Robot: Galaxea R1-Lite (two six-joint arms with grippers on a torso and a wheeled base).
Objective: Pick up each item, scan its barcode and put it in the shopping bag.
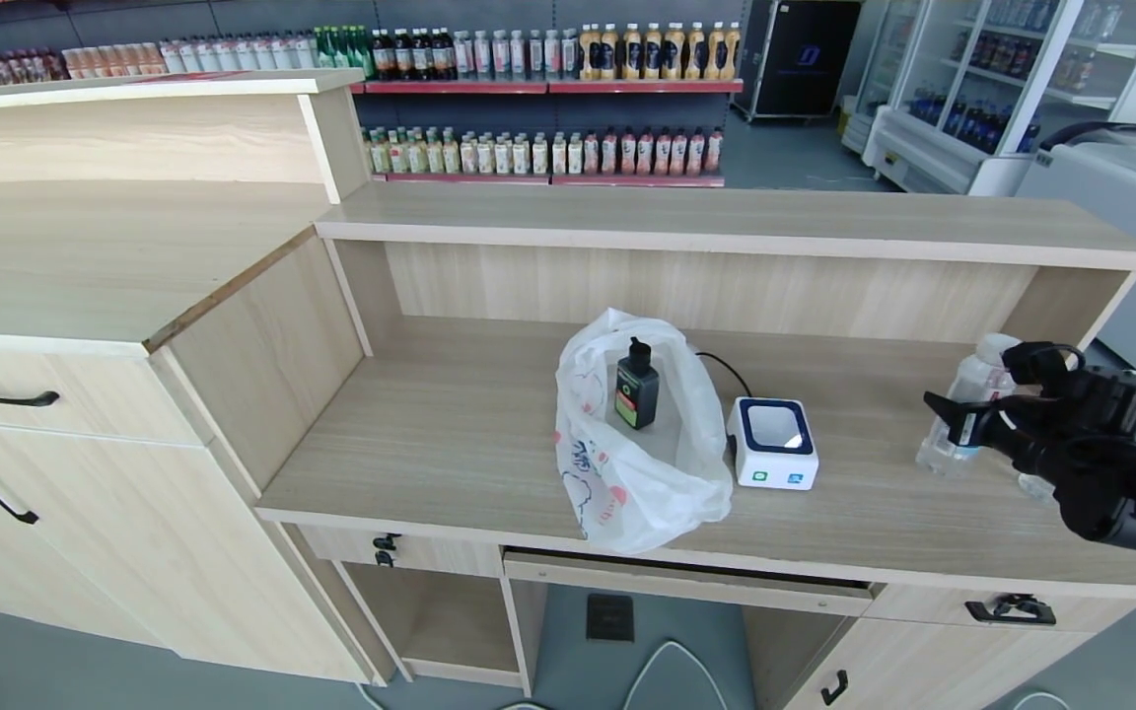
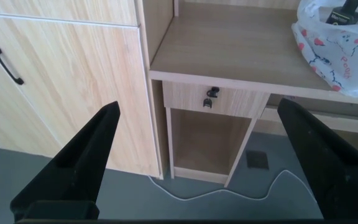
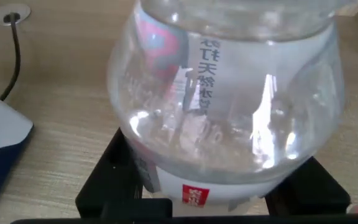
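The right gripper (image 1: 972,396) is closed on a clear bottle (image 1: 945,442). Its black fingers (image 3: 107,183) lie against both sides of the bottle's body, near the right end of the wooden counter (image 1: 450,434). The bottle's base is at the counter surface, and I cannot tell whether it rests there. The left gripper (image 2: 197,106) hangs higher than the counter top, in front of its left end. Its fingers are spread wide with nothing between them.

Left of the right gripper, the counter's front edge runs past, with a shallow pull-out tray (image 1: 686,584) just under it. Bare wood lies between the bottle and the white scanner (image 1: 772,442), which has a dark window on top. A thin black cable (image 1: 726,370) leads from the scanner toward the back panel. Touching the scanner's far side from the gripper is the white shopping bag (image 1: 627,473), mouth open, with a dark bottle (image 1: 636,387) standing upright inside.

Beyond the bag the counter is open as far as the side wall of a taller cabinet (image 1: 65,473) with black handles. A raised ledge (image 1: 726,222) overhangs the back of the counter, above the right gripper.

Behind the ledge are a grey floor, red shelves of drinks (image 1: 548,89) and glass-door coolers (image 1: 1002,79).
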